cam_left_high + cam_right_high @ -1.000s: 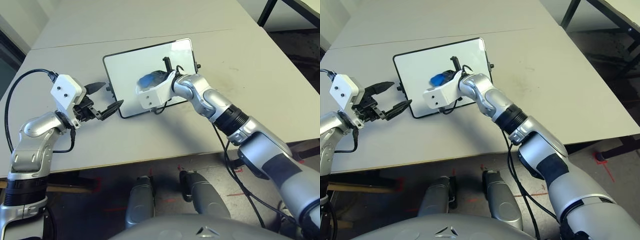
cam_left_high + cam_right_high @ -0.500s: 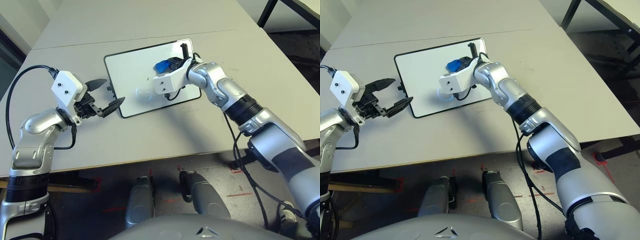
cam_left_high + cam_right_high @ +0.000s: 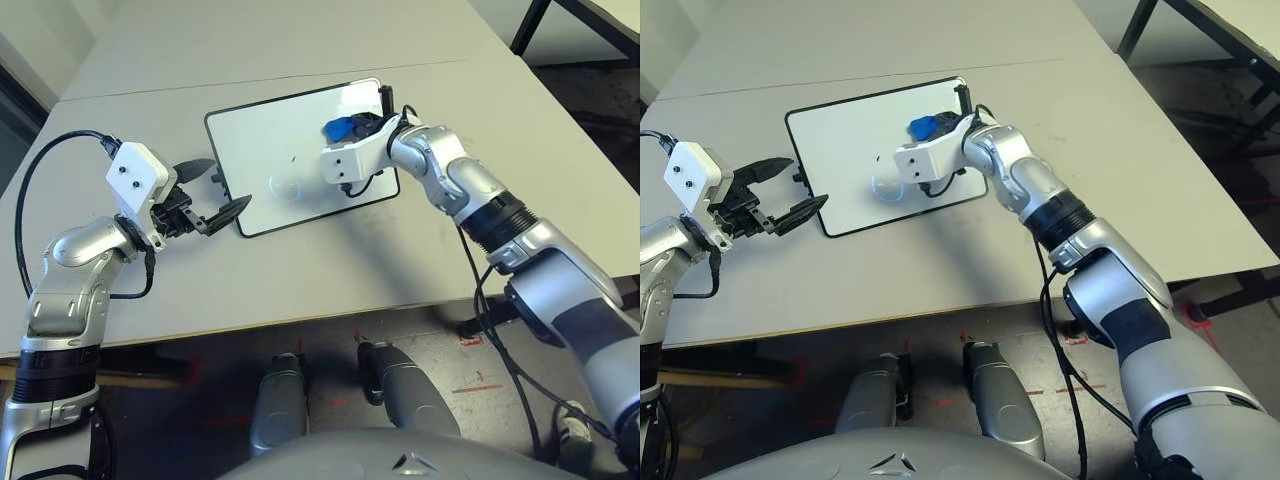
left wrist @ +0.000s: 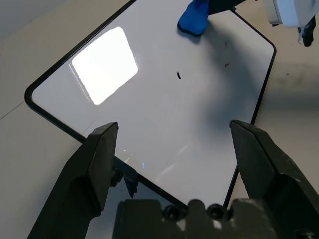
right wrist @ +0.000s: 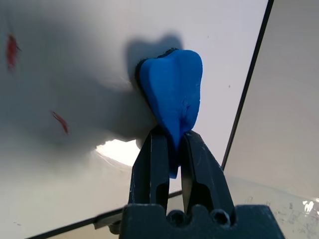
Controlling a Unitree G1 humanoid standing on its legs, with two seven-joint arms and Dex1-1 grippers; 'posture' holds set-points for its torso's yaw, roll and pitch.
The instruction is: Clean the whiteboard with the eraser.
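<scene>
On whiteboard [image 3: 250, 150], mostly clean: black fleck [image 4: 179, 75] and red marks [image 5: 60, 122] left to wipe; eraser [image 5: 174, 89] pinched in right end effector [image 5: 171, 135], left end effector [image 4: 174, 124] spread.

glossy, smooth white whiteboard [image 4: 159, 99] with bright reflections and a thin black plastic-looking frame [image 4: 55, 122], matt blue foam-like eraser [image 5: 172, 84] with a rough dark underside, smooth matt pale bench [image 3: 260, 290], silver metallic-looking arms [image 3: 590, 270] with a satin sheen

Right gripper [image 5: 170, 133] and blue eraser [image 5: 172, 84] shifted right across whiteboard [image 3: 255, 150]
</scene>
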